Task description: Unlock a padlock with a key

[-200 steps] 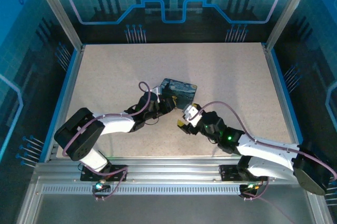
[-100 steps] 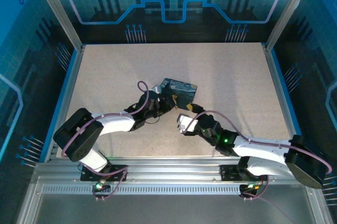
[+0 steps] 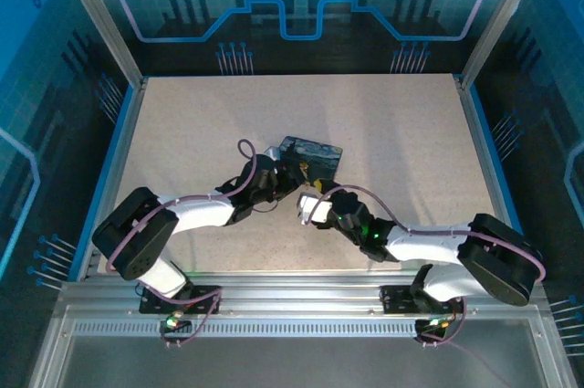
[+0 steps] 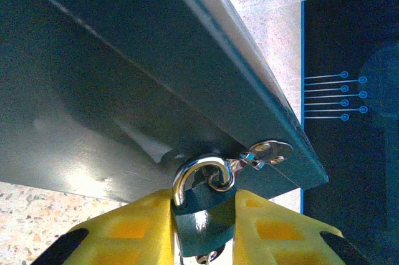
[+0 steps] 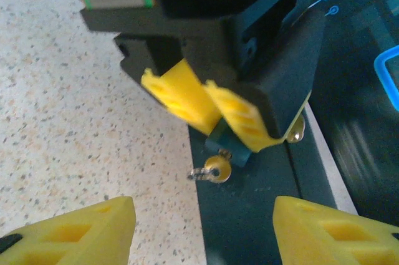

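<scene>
The padlock (image 4: 202, 215) has a dark teal body and a silver shackle hooked through a ring on the printed box (image 4: 124, 78). My left gripper (image 4: 202, 197) is shut on the padlock body, one yellow finger on each side. In the top view the left gripper (image 3: 292, 178) sits at the box's (image 3: 312, 156) near corner. The key (image 5: 217, 166) hangs from the padlock's (image 5: 223, 142) underside, its round head and a small ring showing. My right gripper (image 5: 202, 207) is open just short of the key, its fingers (image 5: 68, 231) wide apart. From above, the right gripper (image 3: 306, 208) faces the left one.
The speckled tabletop (image 3: 401, 132) spreads around the box. Aluminium frame posts and blue walls close in the table on all sides. The two arms' cables loop over the near middle of the table.
My right gripper has turned, staying close to the left gripper and the box's near corner. The left arm and the box have stayed put.
</scene>
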{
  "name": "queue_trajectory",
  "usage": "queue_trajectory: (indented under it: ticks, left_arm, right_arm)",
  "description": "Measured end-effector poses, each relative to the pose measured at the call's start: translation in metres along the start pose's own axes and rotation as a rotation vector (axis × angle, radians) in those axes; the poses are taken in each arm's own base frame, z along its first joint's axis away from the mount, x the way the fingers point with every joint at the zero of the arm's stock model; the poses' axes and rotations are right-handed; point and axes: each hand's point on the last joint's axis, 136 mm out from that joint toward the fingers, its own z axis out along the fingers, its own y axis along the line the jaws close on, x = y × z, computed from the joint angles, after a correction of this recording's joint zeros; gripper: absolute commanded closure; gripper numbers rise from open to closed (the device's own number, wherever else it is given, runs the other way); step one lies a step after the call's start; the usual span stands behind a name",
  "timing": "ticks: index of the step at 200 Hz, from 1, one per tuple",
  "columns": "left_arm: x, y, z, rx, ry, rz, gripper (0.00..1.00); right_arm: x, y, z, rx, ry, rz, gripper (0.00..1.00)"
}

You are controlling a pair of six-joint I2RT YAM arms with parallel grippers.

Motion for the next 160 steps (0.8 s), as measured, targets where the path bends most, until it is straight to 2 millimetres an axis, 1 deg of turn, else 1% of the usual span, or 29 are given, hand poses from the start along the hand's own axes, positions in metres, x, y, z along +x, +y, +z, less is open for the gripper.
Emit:
queue_trajectory:
  ticks: [29,59,160]
  left_arm:
    - [0.001,-0.002,0.000,0.007,0.007,-0.017,0.75]
    - [0.001,-0.004,0.000,0.012,0.009,-0.019,0.75]
    - [0.001,-0.005,0.000,0.013,0.013,-0.038,0.75]
  right_arm:
    - [0.004,-0.002,0.004,0.001,0.008,0.005,0.48]
    - [0.010,-0.010,0.006,0.015,0.024,0.016,0.52]
    - [0.007,-0.010,0.014,-0.001,0.032,-0.022,0.60]
